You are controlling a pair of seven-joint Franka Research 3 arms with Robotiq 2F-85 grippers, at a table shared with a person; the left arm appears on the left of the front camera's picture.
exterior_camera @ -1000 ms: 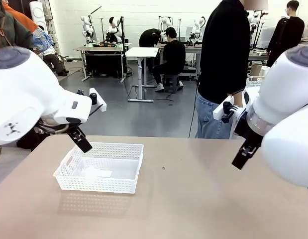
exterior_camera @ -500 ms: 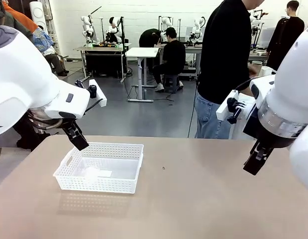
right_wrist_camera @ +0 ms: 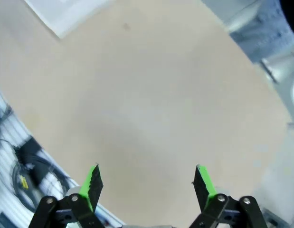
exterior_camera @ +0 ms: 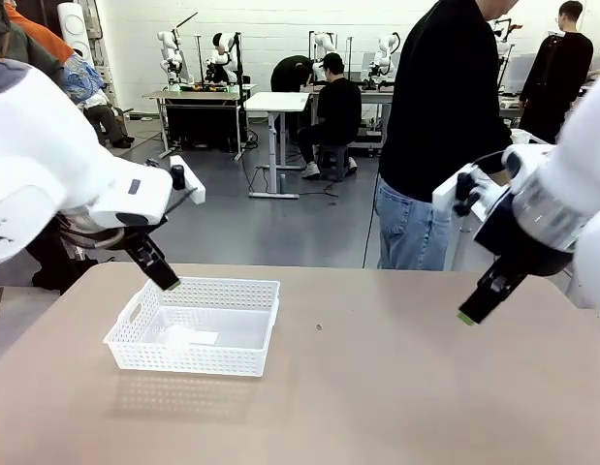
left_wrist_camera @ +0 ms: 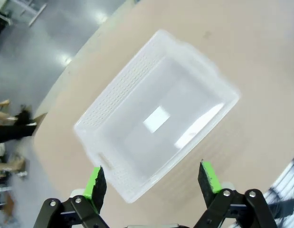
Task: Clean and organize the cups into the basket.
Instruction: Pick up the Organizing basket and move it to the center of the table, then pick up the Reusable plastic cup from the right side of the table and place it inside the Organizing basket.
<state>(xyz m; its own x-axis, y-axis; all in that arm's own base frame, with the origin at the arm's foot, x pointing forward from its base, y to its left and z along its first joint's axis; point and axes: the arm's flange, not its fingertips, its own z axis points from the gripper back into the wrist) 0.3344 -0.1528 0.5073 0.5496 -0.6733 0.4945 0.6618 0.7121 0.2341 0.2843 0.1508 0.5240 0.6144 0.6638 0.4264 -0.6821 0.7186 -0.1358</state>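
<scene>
Front view: basket (exterior_camera: 188,356) near table (exterior_camera: 406,387) edge

The front camera looks from the near edge across the tabletop (exterior_camera: 377,387) toward its far side, while both wrist cameras look down on it past the left claw (left_wrist_camera: 150,175) and right claw (right_wrist_camera: 147,178), the left one close over the basket (left_wrist_camera: 113,104) the front view shares.

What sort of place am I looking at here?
Probably a robotics lab: white left arm and right arm hang over a table holding a basket, while people sit at work desks behind.
</scene>
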